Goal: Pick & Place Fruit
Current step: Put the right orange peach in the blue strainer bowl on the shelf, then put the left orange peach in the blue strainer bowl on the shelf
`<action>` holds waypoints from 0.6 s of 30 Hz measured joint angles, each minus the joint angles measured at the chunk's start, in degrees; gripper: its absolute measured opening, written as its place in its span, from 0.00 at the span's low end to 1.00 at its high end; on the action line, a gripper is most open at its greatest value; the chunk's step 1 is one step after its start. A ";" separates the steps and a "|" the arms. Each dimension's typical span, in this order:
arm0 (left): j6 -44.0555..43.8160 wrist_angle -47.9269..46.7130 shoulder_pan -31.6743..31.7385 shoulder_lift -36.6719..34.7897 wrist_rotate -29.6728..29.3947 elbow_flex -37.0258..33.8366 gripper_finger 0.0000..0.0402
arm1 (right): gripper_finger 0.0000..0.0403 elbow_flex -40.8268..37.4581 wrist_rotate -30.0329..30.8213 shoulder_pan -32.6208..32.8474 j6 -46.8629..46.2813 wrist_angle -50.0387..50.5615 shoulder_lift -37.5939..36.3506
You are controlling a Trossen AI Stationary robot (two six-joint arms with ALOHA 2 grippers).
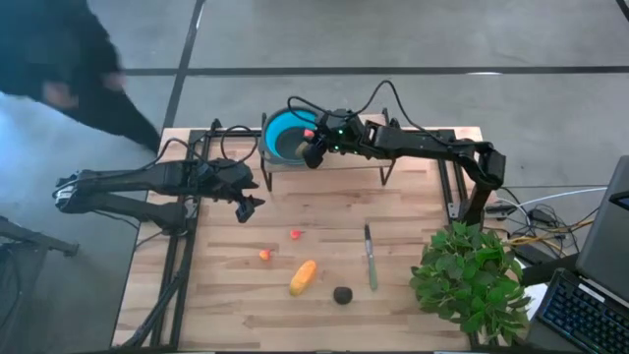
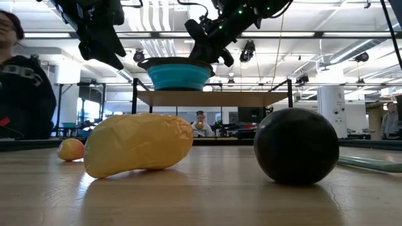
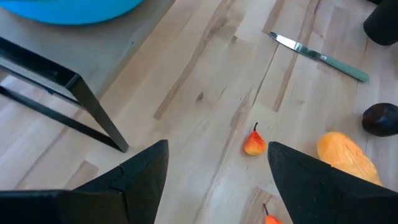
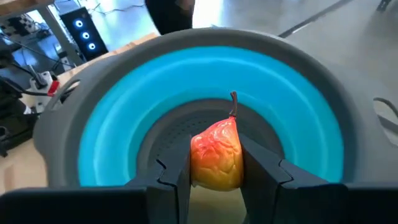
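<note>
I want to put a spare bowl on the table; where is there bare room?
Bare wood lies left of the small orange fruit and between the raised shelf and the knife. It is crowded around the yellow fruit and black fruit.

Five fruit pieces [image 1: 303,277]; one blue bowl [image 1: 285,138]; one knife [image 1: 371,258]; one leafy plant [image 1: 470,277]; two arms.

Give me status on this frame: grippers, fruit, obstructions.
Right gripper shut on pear, over blue bowl. Left gripper open, above table. Yellow fruit, dark round fruit, two small pieces on table. Nothing blocking bowl.
</note>
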State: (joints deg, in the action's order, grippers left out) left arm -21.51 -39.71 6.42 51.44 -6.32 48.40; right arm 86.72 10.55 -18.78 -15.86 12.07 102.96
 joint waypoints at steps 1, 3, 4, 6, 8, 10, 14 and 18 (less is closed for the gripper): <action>-0.14 -0.05 0.00 0.00 0.26 -0.01 0.70 | 0.25 0.00 0.01 -0.08 0.00 0.21 -0.02; -0.52 0.00 0.01 0.00 1.27 0.00 0.70 | 0.24 0.00 0.02 -0.07 0.00 0.84 -0.02; -0.67 -0.02 0.00 0.01 1.45 -0.01 0.70 | 0.25 0.00 0.02 -0.07 -0.02 1.13 -0.02; -0.97 -0.02 0.00 0.01 1.79 -0.01 0.70 | 0.26 0.00 0.00 0.01 -0.01 1.22 -0.02; -0.99 -0.02 0.00 0.00 1.79 0.00 0.70 | 0.29 0.00 -0.02 0.01 0.27 1.09 -0.02; -1.04 -0.02 0.00 0.00 2.28 0.00 0.70 | 0.33 0.00 0.00 0.01 0.71 1.10 -0.04; -1.18 0.01 -0.31 0.00 4.07 0.00 0.70 | 0.40 0.12 0.02 -0.04 0.81 1.06 -0.04; -1.51 -0.01 -1.70 0.01 4.10 0.00 0.70 | 0.46 0.22 0.02 0.01 0.60 1.08 -0.04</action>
State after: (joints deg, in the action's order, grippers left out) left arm -23.02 -39.72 4.72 51.45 -2.22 48.40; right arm 86.94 10.57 -18.76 -15.26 13.15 102.91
